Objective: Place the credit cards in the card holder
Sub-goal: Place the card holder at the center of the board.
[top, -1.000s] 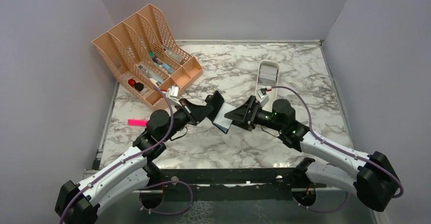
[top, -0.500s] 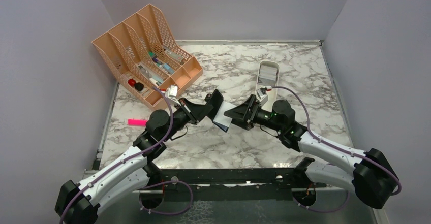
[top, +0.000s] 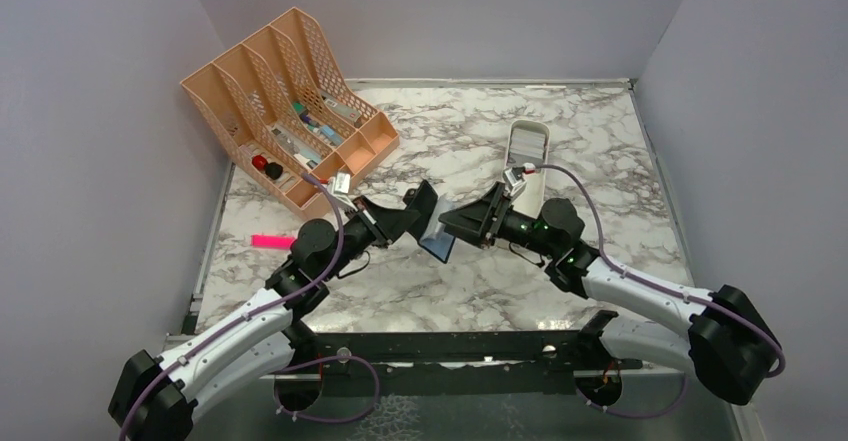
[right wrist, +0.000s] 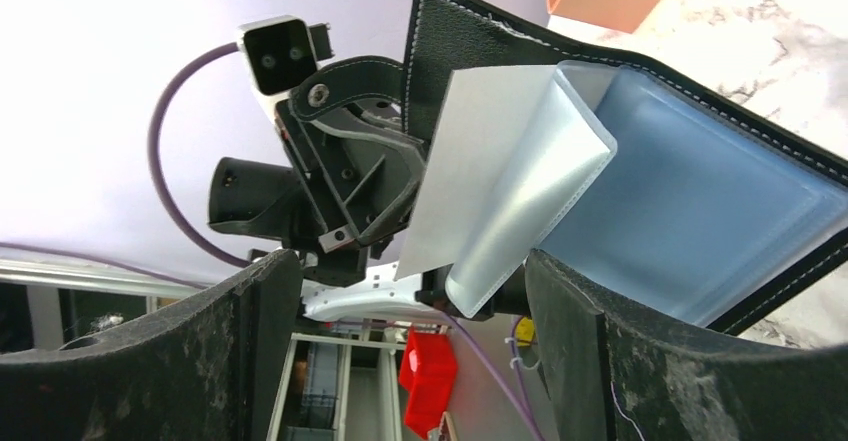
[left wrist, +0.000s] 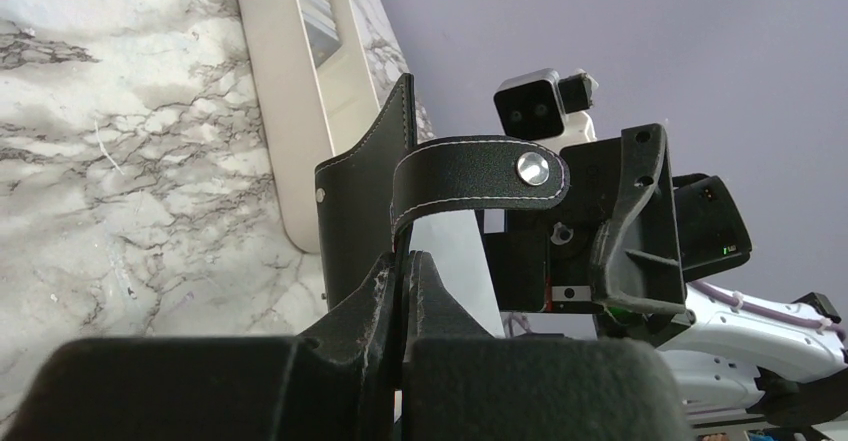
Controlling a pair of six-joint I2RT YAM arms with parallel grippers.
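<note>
**Marble table, two arms, one black card holder**

Grey-purple walls stand around a marble table (top: 600, 131). At the back left sits a peach desk tidy (top: 285, 91) with small things in its boxes. A little pink thing (top: 268, 241) lies near the left edge.

Both arms meet in the middle, up off the table. The left gripper (left wrist: 403, 261) is pinched tight on the bottom edge of the black card holder (left wrist: 355, 211). The card holder stands upright in the fingers. Its strap (left wrist: 470, 171) bends over the top, and a shiny round snap (left wrist: 531, 168) sits at the end of it.

The right gripper (right wrist: 405, 261) faces the card holder with its fingers spread wide. It holds nothing. In the right wrist view the card holder is open like a book. Clear plastic pockets (right wrist: 530, 191) fan out of it, and they hang in the gap between the two wide fingers. A pale flat sheet (right wrist: 470, 161) sticks out beside them (I cannot tell if it is a card or one more pocket).

A long white tray (top: 512, 142) lies flat on the table, just behind the right arm. The credit cards (left wrist: 318, 21) are inside it, a small grey and silver pile near its far end. Neither gripper touches them.
</note>
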